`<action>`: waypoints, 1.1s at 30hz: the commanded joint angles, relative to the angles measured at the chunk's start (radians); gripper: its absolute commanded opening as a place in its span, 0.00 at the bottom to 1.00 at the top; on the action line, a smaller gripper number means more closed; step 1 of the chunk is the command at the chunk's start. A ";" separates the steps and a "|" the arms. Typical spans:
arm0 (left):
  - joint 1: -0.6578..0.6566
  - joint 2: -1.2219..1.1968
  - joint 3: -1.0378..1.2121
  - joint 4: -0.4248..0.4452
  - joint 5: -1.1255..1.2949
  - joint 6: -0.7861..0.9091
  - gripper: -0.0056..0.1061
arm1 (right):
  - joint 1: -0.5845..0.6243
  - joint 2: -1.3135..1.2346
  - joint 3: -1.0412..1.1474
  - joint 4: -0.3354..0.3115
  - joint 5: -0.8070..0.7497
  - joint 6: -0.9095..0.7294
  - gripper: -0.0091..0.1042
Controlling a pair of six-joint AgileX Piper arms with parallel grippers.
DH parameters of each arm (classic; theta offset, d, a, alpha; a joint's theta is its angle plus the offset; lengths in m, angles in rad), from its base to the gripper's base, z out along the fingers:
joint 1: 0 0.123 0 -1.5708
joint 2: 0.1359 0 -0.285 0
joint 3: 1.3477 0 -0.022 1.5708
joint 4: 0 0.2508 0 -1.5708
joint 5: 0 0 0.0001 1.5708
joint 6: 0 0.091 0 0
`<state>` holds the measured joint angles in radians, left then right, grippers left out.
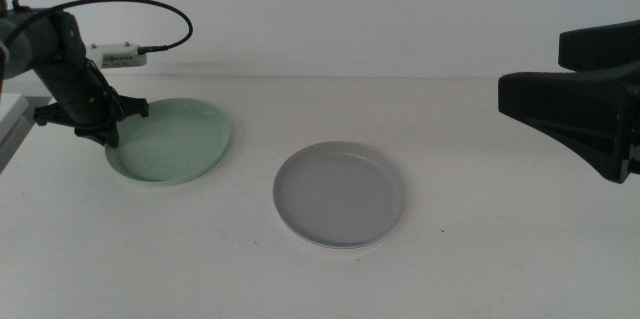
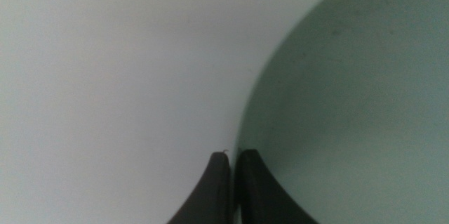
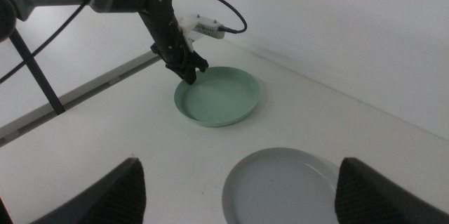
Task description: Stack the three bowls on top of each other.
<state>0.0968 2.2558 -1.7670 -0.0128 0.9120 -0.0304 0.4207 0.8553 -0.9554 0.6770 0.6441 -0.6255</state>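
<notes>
At the far left of the table (image 1: 200, 259), your left gripper (image 1: 108, 135) has its jaws pinched on the rim of the mint green bowl (image 1: 175, 144), one jaw inside the wall and one outside, as the left wrist view shows with only the thin rim between them. The bowl seems tipped a little, its gripped edge perhaps just off the table, though I cannot be sure of that. The grey bowl (image 1: 340, 192) sits near the middle, well apart from the green one, and a thin pale edge under its near side suggests it already rests in the white bowl (image 1: 330, 245); the white one is otherwise covered, so take that as a judgement. To do this step well, lift the green bowl clear before you carry it sideways, keep it as level as a one-sided rim grip allows, bring it centred over the grey bowl and lower it until it seats before you let go. A pinch at one edge can let the dish swing or slip, so move slowly. Your right gripper (image 3: 238, 182) waits wide open and empty, raised at the right side, looking over the grey bowl. Its rear part is cut off by the frame, and the left jaws' contact is blurred.
</notes>
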 commanded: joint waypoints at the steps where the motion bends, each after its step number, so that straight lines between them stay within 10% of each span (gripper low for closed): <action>1: -0.006 -0.046 -0.005 0.032 0.026 0.000 0.03 | 0.002 -0.003 0.002 -0.001 -0.012 -0.001 0.87; 16: -0.273 -0.336 -0.005 -0.212 0.160 0.083 0.03 | 0.002 -0.003 0.002 0.002 -0.012 -0.001 0.87; 33: -0.479 -0.146 -0.001 -0.216 0.139 0.069 0.03 | 0.002 -0.003 0.002 0.006 -0.012 -0.001 0.87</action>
<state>-0.3794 2.1015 -1.7692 -0.2220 1.0638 0.0496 0.4207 0.8553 -0.9554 0.6814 0.6441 -0.6255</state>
